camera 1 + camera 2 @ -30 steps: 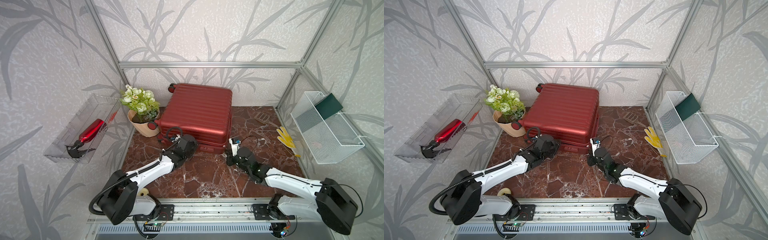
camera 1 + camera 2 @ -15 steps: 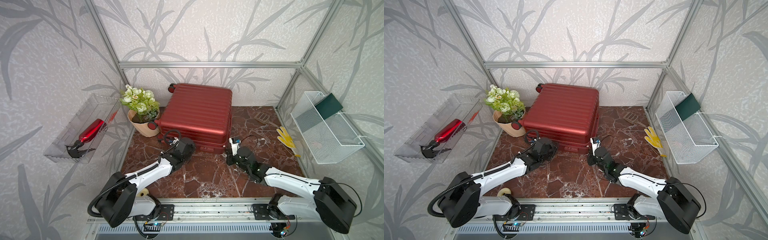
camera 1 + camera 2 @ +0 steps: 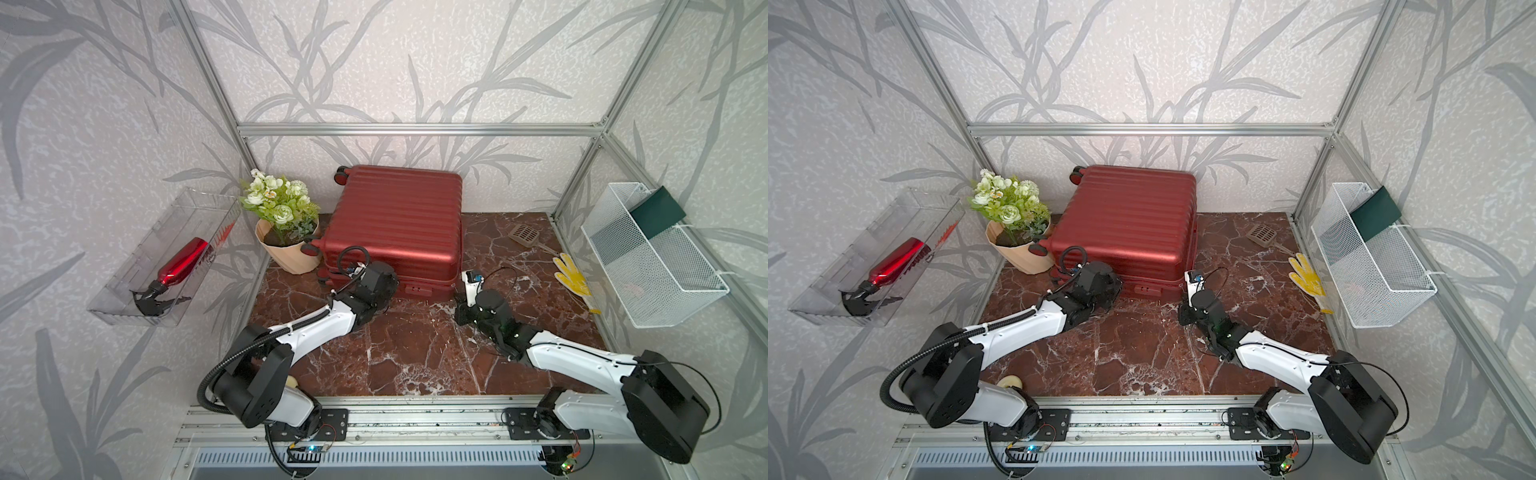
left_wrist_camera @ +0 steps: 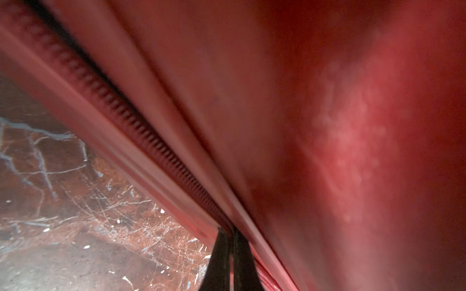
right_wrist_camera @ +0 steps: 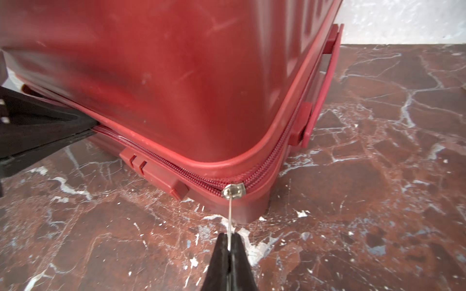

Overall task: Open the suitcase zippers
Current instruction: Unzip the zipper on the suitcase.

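The dark red ribbed suitcase (image 3: 395, 220) lies flat at the back of the marble floor, seen in both top views. Its zippers (image 5: 196, 176) run along the seam between the shells. At the front right corner sits a silver slider (image 5: 233, 191). My right gripper (image 5: 229, 236) is shut on that slider's thin metal pull. My left gripper (image 4: 230, 233) is shut with its tips pressed on the zip track (image 4: 141, 131) along the case's front side. No pull shows between its fingers (image 5: 75, 126). In a top view the left wrist (image 3: 374, 282) hides them.
A flower pot (image 3: 286, 249) stands against the case's left wheels. A clear wall tray (image 3: 137, 303) holds a red spray bottle (image 3: 183, 259). A white wire basket (image 3: 648, 257) hangs on the right wall. A yellow glove (image 3: 571, 278) and a scoop (image 3: 525, 235) lie right of the case.
My left gripper's jaws have closed at the seam on the case's front side. The right arm has stayed where it was, still holding the pull.
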`<action>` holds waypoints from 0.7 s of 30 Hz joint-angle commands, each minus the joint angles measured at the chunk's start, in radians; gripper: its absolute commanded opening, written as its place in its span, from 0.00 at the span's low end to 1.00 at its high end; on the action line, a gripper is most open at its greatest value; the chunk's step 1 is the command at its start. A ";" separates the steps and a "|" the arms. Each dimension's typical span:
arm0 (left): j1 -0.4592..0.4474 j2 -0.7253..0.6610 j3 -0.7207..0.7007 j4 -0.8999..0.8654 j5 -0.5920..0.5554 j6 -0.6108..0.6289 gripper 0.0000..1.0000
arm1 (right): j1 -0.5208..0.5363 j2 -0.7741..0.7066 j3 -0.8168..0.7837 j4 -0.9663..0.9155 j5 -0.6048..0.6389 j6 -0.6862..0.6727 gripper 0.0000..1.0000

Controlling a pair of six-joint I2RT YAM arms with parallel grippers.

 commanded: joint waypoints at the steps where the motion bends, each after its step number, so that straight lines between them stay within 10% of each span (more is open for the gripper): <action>1: 0.082 0.051 -0.001 -0.174 -0.057 0.096 0.00 | 0.002 -0.012 0.015 -0.118 0.088 -0.067 0.00; 11: 0.128 -0.016 -0.012 -0.333 -0.001 0.212 0.00 | -0.132 0.082 0.095 -0.035 0.118 -0.128 0.00; 21: 0.183 -0.089 -0.034 -0.411 0.002 0.271 0.00 | -0.318 0.270 0.200 0.240 -0.160 -0.114 0.00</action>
